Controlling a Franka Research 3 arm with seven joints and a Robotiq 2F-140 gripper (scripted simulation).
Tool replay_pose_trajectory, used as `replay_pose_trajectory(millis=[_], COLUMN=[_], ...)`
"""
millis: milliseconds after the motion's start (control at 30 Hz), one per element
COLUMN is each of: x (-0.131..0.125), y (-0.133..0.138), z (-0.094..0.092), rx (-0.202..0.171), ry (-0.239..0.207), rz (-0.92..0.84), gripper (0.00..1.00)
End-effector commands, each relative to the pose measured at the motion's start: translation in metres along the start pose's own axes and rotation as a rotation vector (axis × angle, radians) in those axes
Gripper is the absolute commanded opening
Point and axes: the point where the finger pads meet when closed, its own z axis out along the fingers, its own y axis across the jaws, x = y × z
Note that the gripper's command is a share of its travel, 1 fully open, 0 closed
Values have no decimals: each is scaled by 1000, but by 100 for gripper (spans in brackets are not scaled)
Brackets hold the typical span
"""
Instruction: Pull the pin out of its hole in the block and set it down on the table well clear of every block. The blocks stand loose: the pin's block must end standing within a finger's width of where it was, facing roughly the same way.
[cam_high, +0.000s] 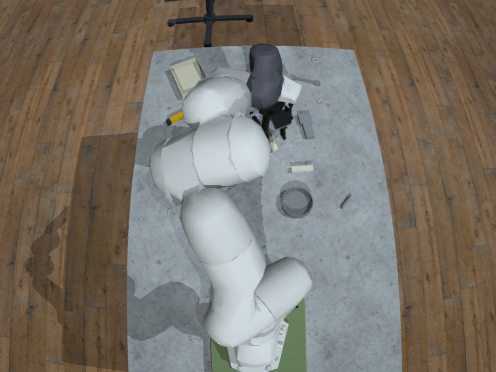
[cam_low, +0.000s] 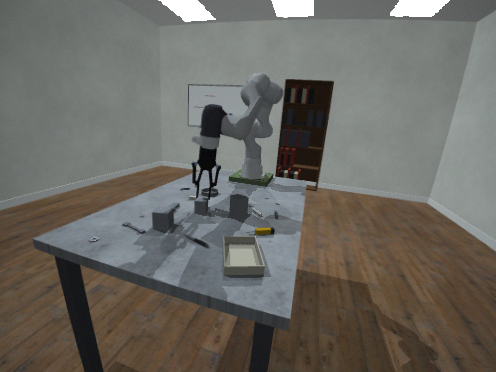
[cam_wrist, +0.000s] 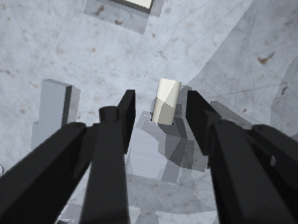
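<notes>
A cream pin (cam_wrist: 165, 101) sticks out sideways from a small grey block (cam_wrist: 150, 147); in the overhead view its tip (cam_high: 273, 145) shows just below the gripper. My gripper (cam_wrist: 160, 103) hangs above the block with its black fingers partly apart. One finger is on each side of the pin, with a gap on both sides. Nothing is held between the fingers. In the side view the gripper (cam_low: 206, 184) hovers just over the small block (cam_low: 201, 205).
Another grey block (cam_wrist: 52, 107) stands left of the pin's block, and a taller one (cam_low: 238, 206) stands nearby. A loose cream peg (cam_high: 302, 168), a grey ring (cam_high: 295, 199), a yellow-handled screwdriver (cam_low: 263, 231) and a shallow tray (cam_low: 243, 256) lie on the table.
</notes>
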Motion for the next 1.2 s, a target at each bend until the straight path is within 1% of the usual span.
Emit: replay_pose_trajectory(millis=[0,300,533,867,1067,1167], x=[-1,-1,1,1,-2,-2], y=[2,2,1,1,3,3], z=[0,1,14,14,17,18], rx=[-12,-13,-30,-32,-57,-60], ry=[-8,-8,-21,-22,-42,-45], rz=[33,36,77,80,122,128], gripper=[39,39,39,39,39,39])
